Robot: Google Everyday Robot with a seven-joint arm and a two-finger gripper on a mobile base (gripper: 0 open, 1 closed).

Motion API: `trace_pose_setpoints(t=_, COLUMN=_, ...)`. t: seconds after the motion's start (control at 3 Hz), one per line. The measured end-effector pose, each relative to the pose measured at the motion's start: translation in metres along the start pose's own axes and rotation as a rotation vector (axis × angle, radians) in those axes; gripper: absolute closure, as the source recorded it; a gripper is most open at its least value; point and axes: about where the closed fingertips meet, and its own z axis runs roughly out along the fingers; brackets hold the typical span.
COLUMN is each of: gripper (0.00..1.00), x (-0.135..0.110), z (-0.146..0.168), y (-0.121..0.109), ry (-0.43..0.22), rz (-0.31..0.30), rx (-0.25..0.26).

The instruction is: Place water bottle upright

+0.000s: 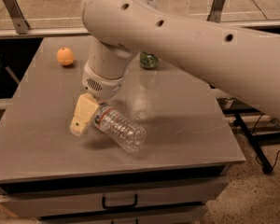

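Gripper (83, 118) near-left, touching water bottle (122, 130). Orange (65, 56) far left, green can (149, 60) far. Table (191, 125) right free.

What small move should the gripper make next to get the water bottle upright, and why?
Probably ease the gripper onto the neck end of the water bottle for a grasp. The bottle lies on its side on the grey table, neck end right beside the gripper, so it must be held before tipping up.

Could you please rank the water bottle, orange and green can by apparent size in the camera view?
1. the water bottle, lying beside the hand on the table.
2-3. orange and green can: unranked, since the arm hides most of the can.
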Motion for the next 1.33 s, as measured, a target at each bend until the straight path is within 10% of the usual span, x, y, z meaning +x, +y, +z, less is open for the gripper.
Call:
trace_pose_setpoints(t=0.67, gripper=0.63, x=-0.009, z=-0.004, y=-0.017, ry=-0.042, rz=0.035, rx=0.032)
trace_pose_setpoints(t=1.33, gripper=1.0, x=-0.074, z=-0.109, y=-0.057, ry=-0.4, rz=-0.108, rx=0.049)
